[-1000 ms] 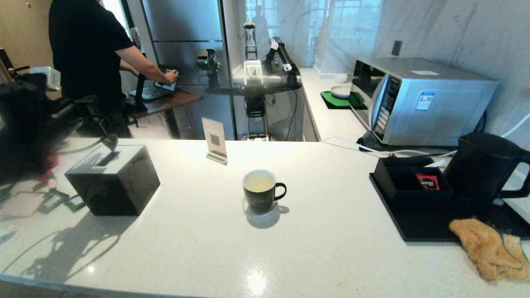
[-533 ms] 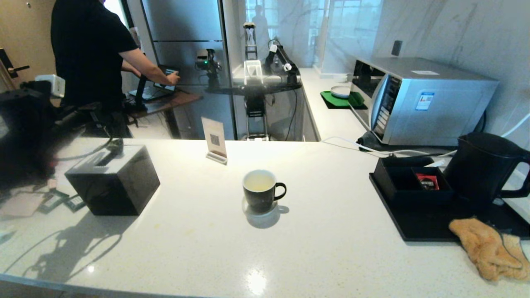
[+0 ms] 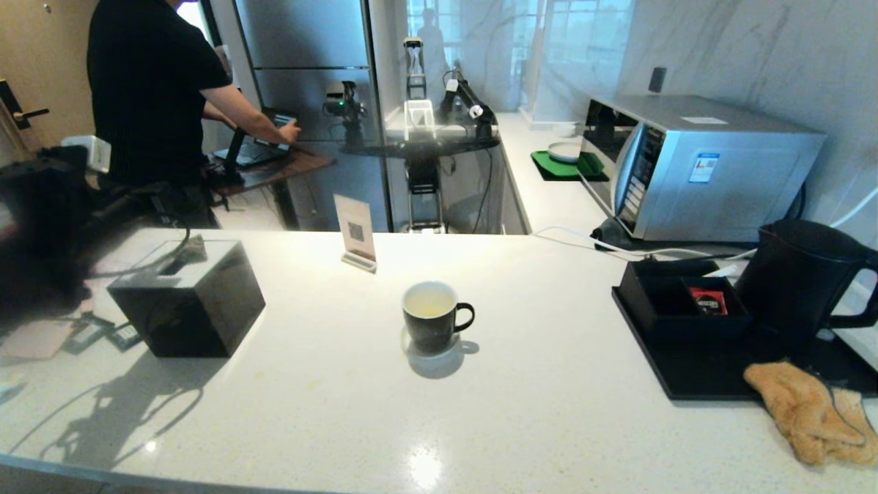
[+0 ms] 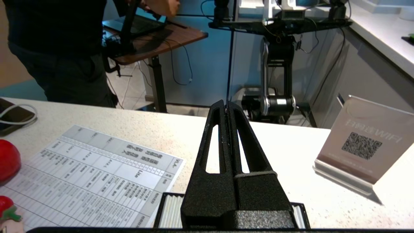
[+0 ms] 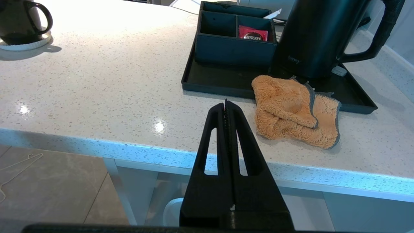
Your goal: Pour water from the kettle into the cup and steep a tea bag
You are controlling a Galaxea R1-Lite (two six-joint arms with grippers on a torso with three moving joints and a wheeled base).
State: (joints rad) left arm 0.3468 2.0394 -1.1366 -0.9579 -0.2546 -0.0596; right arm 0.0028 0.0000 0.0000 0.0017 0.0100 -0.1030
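now | left claw (image 4: 227, 105) closed, level above counter | right claw (image 5: 225, 104) closed, parked

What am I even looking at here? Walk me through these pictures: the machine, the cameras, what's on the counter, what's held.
A two-armed robot films itself. The head view looks down on a white counter. On it stand the cup, a black box, a QR sign, and a black tray bearing the kettle and a sachet organiser; an orange cloth lies at its edge. The other two views come from wrist cameras. The left gripper is shut above the counter; the right gripper is shut off its front edge. Neither holds anything.
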